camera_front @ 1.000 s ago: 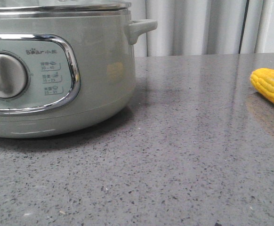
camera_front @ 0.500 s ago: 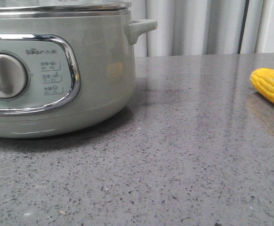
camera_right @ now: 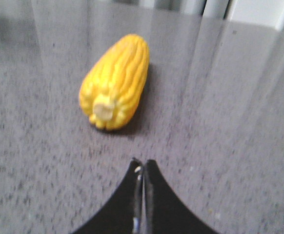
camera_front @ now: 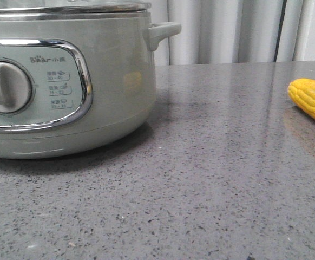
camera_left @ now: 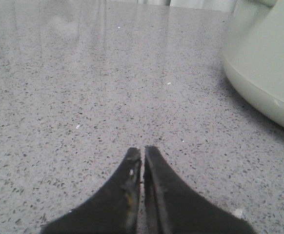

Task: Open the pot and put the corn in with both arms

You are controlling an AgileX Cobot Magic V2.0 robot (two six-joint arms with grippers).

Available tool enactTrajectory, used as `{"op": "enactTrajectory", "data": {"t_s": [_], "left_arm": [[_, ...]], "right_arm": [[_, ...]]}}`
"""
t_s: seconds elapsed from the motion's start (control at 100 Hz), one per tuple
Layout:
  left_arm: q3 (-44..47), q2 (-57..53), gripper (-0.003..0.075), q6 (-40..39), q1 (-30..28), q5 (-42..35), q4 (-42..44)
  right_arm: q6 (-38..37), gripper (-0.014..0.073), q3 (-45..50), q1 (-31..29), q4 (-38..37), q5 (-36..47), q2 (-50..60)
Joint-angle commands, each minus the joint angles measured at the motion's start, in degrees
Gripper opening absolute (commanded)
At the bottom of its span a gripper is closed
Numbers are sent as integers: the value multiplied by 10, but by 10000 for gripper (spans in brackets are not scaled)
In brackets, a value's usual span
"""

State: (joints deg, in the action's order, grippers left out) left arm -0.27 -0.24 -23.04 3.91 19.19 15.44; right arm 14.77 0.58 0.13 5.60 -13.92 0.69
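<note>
The table, grey speckled stone, carries both items. The pot stands at its left side with the lid seated on the steel rim; contents cannot be seen. The corn lies on the bare table at the far right, well apart from the pot, partly out of the front view. The left claw is clenched on nothing, low over the table near the pot's base. The right claw is clenched, empty, pointing at the corn's stalk end without touching it.
</note>
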Motion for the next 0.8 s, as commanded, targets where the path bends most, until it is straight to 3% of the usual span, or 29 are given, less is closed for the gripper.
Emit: {"op": "enactTrajectory", "data": {"t_s": [0.0, 0.12, 0.22, 0.37, 0.58, 0.79], "left_arm": [[15, -9, -20, -4, 3, -31, 3], [15, -9, -20, -4, 3, -37, -2], [15, -9, -20, -5, 3, -75, -27], [15, -9, -20, -11, 3, -148, -78], [15, -9, -20, -12, 3, -256, -268], [15, -9, -20, -12, 3, -279, -302]], "right_arm": [[1, -68, 10, -1, 5, 92, 11], [1, -68, 10, -1, 38, 167, 11], [-2, -68, 10, -1, 144, 197, 11], [-2, -68, 10, -1, 304, 171, 11], [-2, -68, 4, -1, 396, 176, 11], [-2, -68, -31, -1, 438, 157, 11]]}}
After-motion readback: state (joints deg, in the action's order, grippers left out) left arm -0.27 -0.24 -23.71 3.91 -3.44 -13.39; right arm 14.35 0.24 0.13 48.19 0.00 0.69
